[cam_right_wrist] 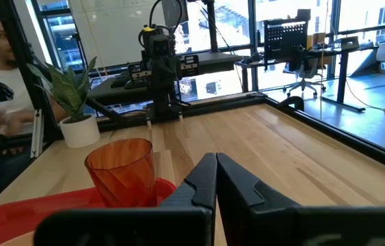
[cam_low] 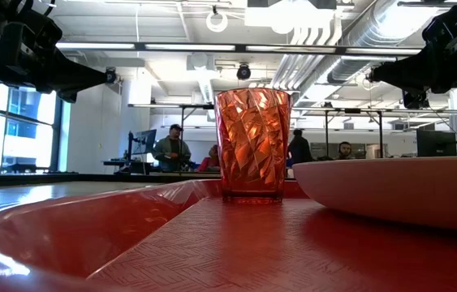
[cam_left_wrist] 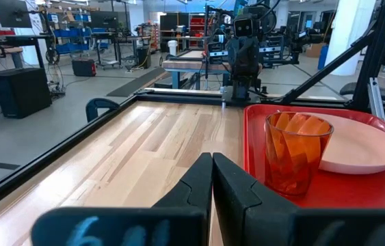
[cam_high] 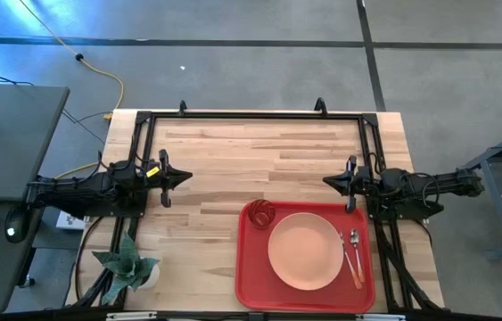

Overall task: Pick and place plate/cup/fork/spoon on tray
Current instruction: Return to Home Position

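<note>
I think the job is at its last step, sending the arms home. All four things look put away on the tray (cam_high: 249, 264), which lies on the near right part of the table (cam_high: 233, 156). The plate (cam_high: 305, 251) sits in the middle of the tray. The cup (cam_high: 261, 213) stands upright at the tray's far left corner, just beside the plate. The fork (cam_high: 347, 253) and the spoon (cam_high: 356, 242) lie side by side on the right of the plate, spoon on the outside.

My left gripper (cam_high: 184, 177) hangs over the left side of the table, well away from the tray. Its fingers are pressed together with nothing in them. My right gripper (cam_high: 329, 181) hangs just past the tray's far edge, also pinched closed and empty.

Nothing looks left to pick up. For the next move I would just park both arms in their rest spots and keep them high, so they do not bump the cup.
</note>
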